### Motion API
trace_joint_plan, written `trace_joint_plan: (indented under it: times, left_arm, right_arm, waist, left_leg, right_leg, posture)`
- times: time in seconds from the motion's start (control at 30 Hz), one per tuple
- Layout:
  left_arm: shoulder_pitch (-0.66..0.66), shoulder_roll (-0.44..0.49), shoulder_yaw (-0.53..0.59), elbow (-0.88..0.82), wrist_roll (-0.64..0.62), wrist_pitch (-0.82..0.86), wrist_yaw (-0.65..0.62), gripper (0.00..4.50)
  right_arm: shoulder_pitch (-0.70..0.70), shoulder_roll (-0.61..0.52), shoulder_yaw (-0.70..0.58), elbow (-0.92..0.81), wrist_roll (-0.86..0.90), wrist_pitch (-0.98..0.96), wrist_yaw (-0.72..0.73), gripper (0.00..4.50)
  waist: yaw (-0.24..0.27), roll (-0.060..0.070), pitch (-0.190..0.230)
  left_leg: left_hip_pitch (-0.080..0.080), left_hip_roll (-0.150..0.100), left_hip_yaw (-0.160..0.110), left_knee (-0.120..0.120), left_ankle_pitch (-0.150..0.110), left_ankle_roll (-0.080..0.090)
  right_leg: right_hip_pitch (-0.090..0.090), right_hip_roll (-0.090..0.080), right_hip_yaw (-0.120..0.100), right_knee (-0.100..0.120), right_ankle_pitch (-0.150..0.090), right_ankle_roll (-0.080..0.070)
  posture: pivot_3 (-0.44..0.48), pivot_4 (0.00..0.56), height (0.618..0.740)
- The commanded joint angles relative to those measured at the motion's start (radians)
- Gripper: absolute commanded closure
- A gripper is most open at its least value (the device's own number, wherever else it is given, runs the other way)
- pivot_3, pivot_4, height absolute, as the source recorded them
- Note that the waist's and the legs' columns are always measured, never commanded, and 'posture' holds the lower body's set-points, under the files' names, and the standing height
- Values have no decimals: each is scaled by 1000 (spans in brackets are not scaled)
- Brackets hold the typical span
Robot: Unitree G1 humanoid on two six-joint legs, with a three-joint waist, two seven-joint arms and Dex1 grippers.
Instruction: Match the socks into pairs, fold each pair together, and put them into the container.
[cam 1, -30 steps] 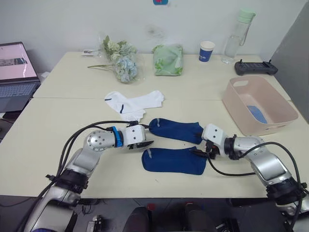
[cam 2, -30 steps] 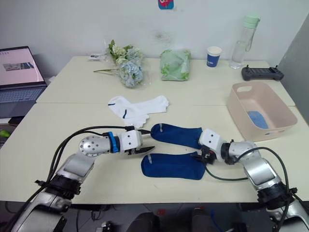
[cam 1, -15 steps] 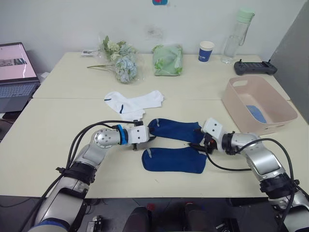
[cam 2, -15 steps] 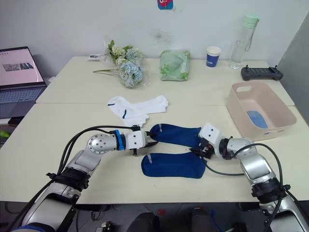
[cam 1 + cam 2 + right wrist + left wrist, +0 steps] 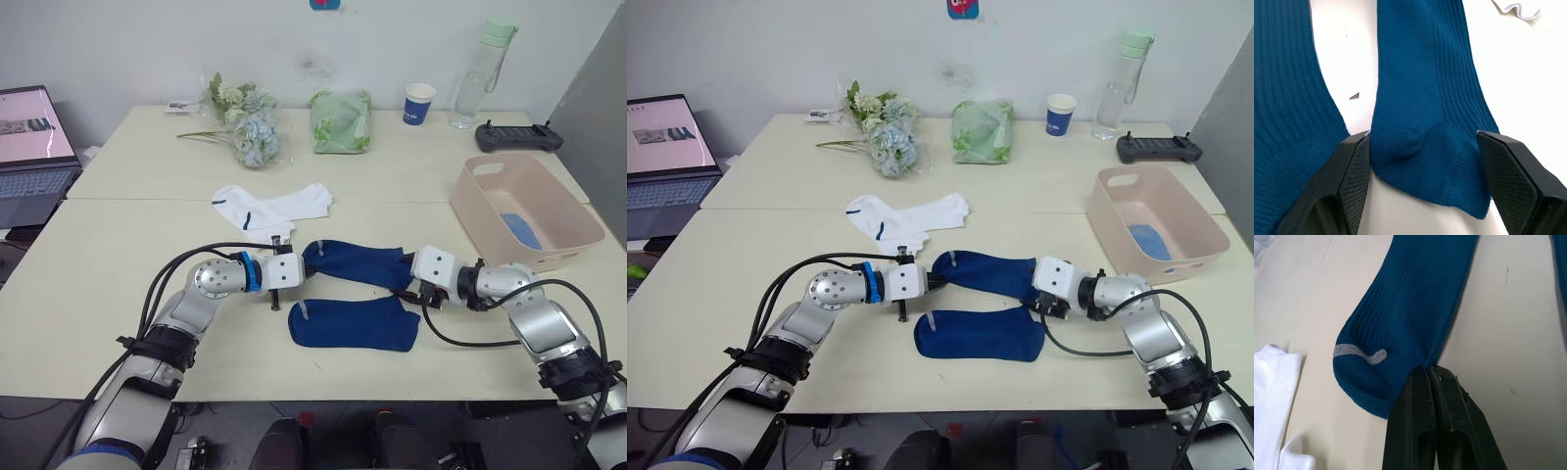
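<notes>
Both arms have closed in on the far navy sock (image 5: 358,263) since a second ago; the sock itself has barely shifted. Left gripper (image 5: 1429,374) was hanging apart from the sock's left end with fingers spread, and is now sitting at that end with fingers pressed together, pinching the sock's edge beside the grey curved mark. Right gripper (image 5: 1422,147) has come up from the near navy sock (image 5: 353,324) to the far one's right end; its fingers are standing wide apart, straddling that end, one on each side, not clamping.

Near navy sock is lying flat just in front of the far one, close to the table's (image 5: 118,245) front edge, between the two grippers and untouched.

White socks (image 5: 271,209) are lying overlapped just behind the left gripper, well left of the container.

Pink container (image 5: 490,196) is sitting at the right side of the table, beyond the right arm, with a light blue sock (image 5: 522,231) lying inside on its floor.

Along the back of the table: flowers (image 5: 245,127), green bag (image 5: 340,121), paper cup (image 5: 418,104), water bottle (image 5: 482,73), black controller (image 5: 517,136). Laptop (image 5: 31,147) is sitting open at far left.
</notes>
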Motion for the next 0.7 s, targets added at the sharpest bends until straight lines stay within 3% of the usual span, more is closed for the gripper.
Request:
trace_joint_plan:
  times: [0.03, 0.3, 0.7]
  left_arm:
    - [-20, -16, 8, -4, -11, 5, 1, 4500]
    - [-22, -22, 20, -13, -36, 14, -18, 4500]
    - [-1, 19, 93, -210, -207, 183, -129, 4500]
  right_arm:
    - [-9, 11, -26, -1, 11, -38, -9, 1553]
    - [-12, 9, -70, -2, 59, -86, 14, 4410]
    - [-70, -31, -106, -49, 137, -3, 107, 4463]
  waist:
    - [0, 0, 0]
    - [0, 0, 0]
    - [-1, 0, 0]
  left_leg:
    - [0, 0, 0, 0, 0, 0]
    - [0, 0, 0, 0, 0, 0]
    - [0, 1, -1, 0, 0, 0]
  right_leg:
    - [0, 0, 0, 0, 0, 0]
    - [0, 0, 0, 0, 0, 0]
    - [0, -1, 2, 0, 0, 0]
  posture:
    - [0, 150, 740]
    - [0, 150, 740]
    - [0, 150, 740]
